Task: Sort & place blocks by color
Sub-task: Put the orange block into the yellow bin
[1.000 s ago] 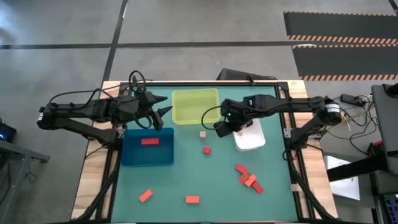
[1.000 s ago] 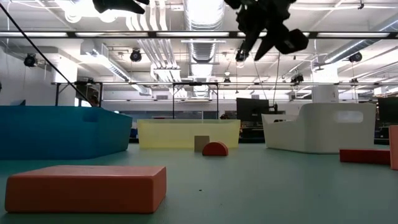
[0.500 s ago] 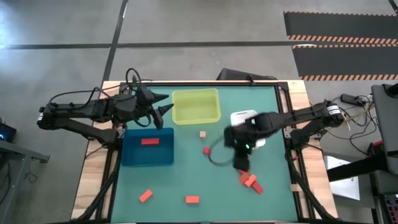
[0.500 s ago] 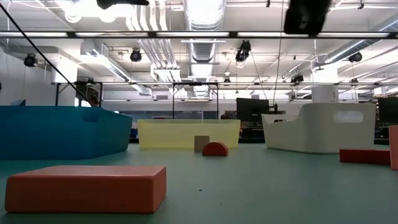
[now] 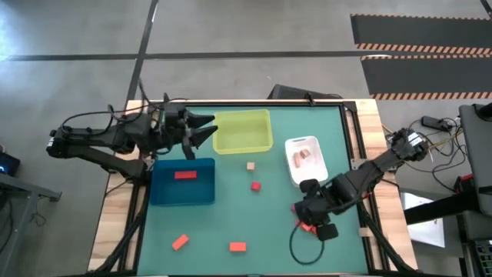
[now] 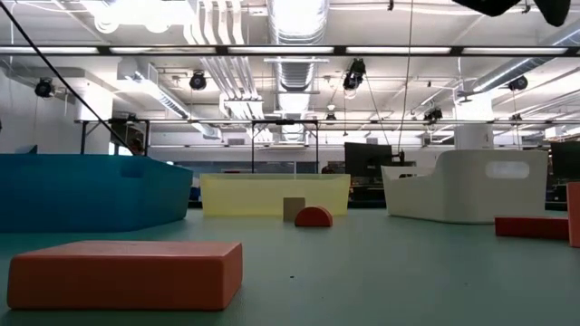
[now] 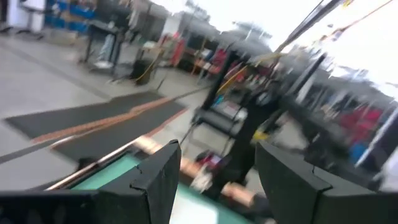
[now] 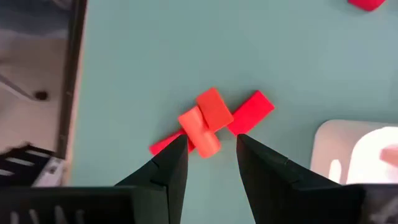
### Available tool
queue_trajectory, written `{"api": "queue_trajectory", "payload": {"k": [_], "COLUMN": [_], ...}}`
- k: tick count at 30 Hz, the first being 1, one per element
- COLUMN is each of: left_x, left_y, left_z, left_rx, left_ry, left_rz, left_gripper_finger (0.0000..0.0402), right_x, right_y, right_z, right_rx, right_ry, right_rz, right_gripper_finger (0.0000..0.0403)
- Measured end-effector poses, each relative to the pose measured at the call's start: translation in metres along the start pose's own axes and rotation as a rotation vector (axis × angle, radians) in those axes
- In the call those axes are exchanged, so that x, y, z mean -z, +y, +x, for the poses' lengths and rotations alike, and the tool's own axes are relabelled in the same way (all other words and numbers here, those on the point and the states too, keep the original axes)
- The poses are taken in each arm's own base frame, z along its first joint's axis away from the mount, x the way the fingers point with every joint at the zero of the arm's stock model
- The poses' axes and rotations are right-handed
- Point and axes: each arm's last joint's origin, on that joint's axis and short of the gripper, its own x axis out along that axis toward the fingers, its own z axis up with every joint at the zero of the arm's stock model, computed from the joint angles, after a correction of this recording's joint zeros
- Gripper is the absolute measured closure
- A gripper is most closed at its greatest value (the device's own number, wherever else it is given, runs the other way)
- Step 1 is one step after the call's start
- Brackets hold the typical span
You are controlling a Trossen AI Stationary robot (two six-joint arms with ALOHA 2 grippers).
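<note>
The right gripper (image 8: 206, 155), fingers apart and empty, hangs over a tangle of red and orange blocks (image 8: 208, 121) near the white tray (image 5: 306, 161) — closing here could catch two or scatter them; the left gripper (image 5: 204, 128), fingers apart, moves by the yellow-green tray (image 5: 242, 131); from above, the arm hides that cluster.

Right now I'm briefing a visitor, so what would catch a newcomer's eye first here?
Three trays at the table's far side: blue tray with one red block, yellow-green tray, white tray. The right tool, fingers apart, hangs over a pile of red and orange blocks near the right edge. The left tool, open, moves beside the yellow-green tray.
</note>
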Motion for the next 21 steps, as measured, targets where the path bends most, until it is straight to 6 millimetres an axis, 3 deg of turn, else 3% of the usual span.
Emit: {"api": "queue_trajectory", "payload": {"k": [12, 18, 21], "left_x": [0.012, 0.017, 0.019], "left_y": [-0.031, -0.041, -0.042], "left_z": [0.02, 0.03, 0.032], "left_rx": [0.138, 0.179, 0.183], "left_ry": [-0.099, -0.147, -0.154], "left_rz": [-0.082, -0.118, -0.124], "left_gripper_finger": [0.0208, 0.0208, 0.0208], "right_x": [0.01, 0.008, 0.007], "right_y": [0.006, 0.003, 0.003], "right_z": [0.025, 0.043, 0.055], "right_rx": [0.032, 0.1, 0.09], "right_ry": [0.019, 0.011, 0.044], "right_rz": [-0.112, -0.119, -0.222], "right_gripper_finger": [0.0274, 0.0244, 0.024]}}
